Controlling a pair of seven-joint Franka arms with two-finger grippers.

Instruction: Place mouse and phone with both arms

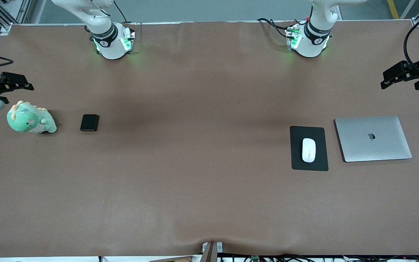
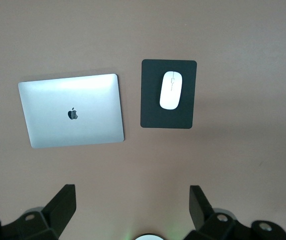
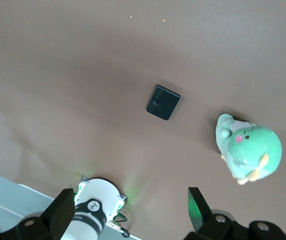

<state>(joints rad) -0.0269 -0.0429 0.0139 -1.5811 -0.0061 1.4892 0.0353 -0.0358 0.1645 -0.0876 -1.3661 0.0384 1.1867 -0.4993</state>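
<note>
You have one mouse (image 1: 308,150), one phone (image 1: 89,122), one black mat (image 1: 309,165), one closed silver laptop (image 1: 373,138) and one green plush dinosaur (image 1: 30,120) on the table, plus two arms.

The table (image 1: 202,189) is covered edge to edge in a brown sheet, slightly rippled at the edge nearest the front camera. Grey floor and metal framing show past the robots' bases, and cables run along the near edge.

The mouse lies on the black mat, roughly at its middle, toward the left arm's end of the table. The laptop sits just beside the mat, closer still to that end, lid shut and logo up. The phone lies flat on the bare cover toward the right arm's end, near the plush dinosaur but not touching it; the dinosaur is closer to that end than the phone.

Your left gripper (image 1: 398,77) hangs in the air over the table's edge at the left arm's end, fingers (image 2: 63,205) spread apart and holding nothing. Your right gripper (image 1: 11,83) hangs over the edge at the right arm's end, above the dinosaur's side of the table, fingers (image 3: 199,207) likewise apart and empty.
</note>
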